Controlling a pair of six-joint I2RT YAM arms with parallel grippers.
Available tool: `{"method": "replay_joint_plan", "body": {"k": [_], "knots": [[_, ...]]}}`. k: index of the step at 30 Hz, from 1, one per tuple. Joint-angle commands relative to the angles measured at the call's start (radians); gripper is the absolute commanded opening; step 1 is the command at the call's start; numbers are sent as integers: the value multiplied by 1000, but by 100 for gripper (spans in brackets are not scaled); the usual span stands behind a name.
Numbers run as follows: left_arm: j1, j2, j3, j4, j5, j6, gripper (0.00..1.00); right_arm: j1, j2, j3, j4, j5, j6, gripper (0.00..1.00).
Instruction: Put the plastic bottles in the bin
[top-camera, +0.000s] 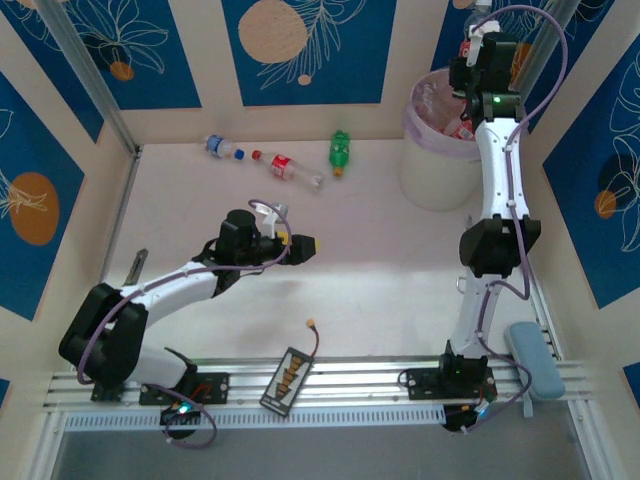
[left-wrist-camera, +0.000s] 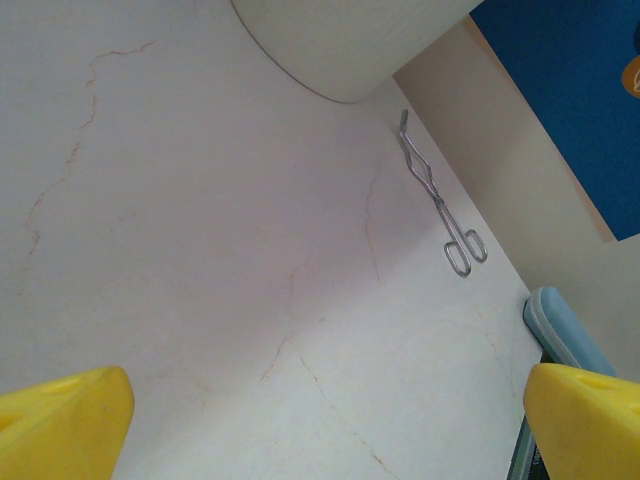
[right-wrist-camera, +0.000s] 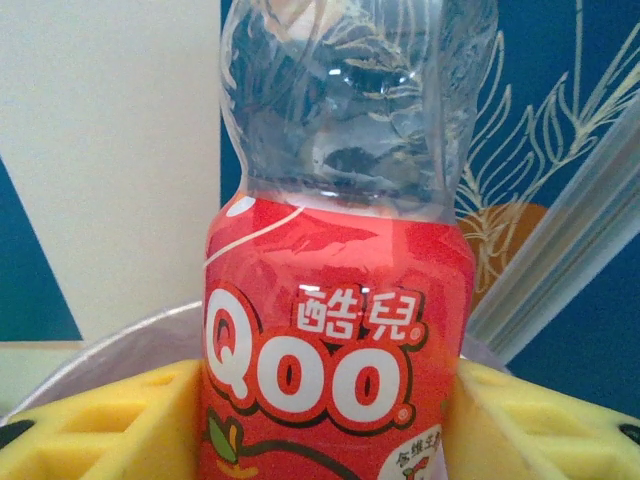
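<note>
While the right gripper (right-wrist-camera: 330, 425) grasps a clear red-labelled plastic bottle (right-wrist-camera: 335, 340) over the round white lilac-lined bin (top-camera: 432, 178), dropping is in hand; next, release.

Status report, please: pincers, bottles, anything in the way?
Right pincer shut on red bottle, over bin. Left pincer open, empty. Three bottles lie on table. Tongs lie near bin.

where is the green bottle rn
In the top view the green bottle lies by the back wall, between a red-labelled bottle on its left and the bin on its right.
</note>
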Motion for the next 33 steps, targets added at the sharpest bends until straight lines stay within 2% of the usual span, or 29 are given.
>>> {"method": "replay_joint_plan", "body": {"k": [1,5,8,12,16,24,29,33], "knots": [[10,0,-7,13,1,18,100,5,-58,-82,51,85,-86,59],[10,4,-2,13,5,18,100,6,-110,-227,163,132,-150,59],[10,1,-2,9,7,19,100,-5,-100,-247,169,156,-187,59],[10,-7,-3,2,-2,24,100,-12,-116,-318,211,122,-214,61],[10,-1,-2,5,-2,20,100,-16,-164,-393,215,45,-143,75],[10,4,0,8,1,16,100,-21,-246,-374,122,-46,-41,88],[11,11,-4,23,3,9,100,-42,-249,-324,49,-85,60,87],[10,7,-8,16,-6,9,100,-59,-259,-320,15,-129,143,80]]}}
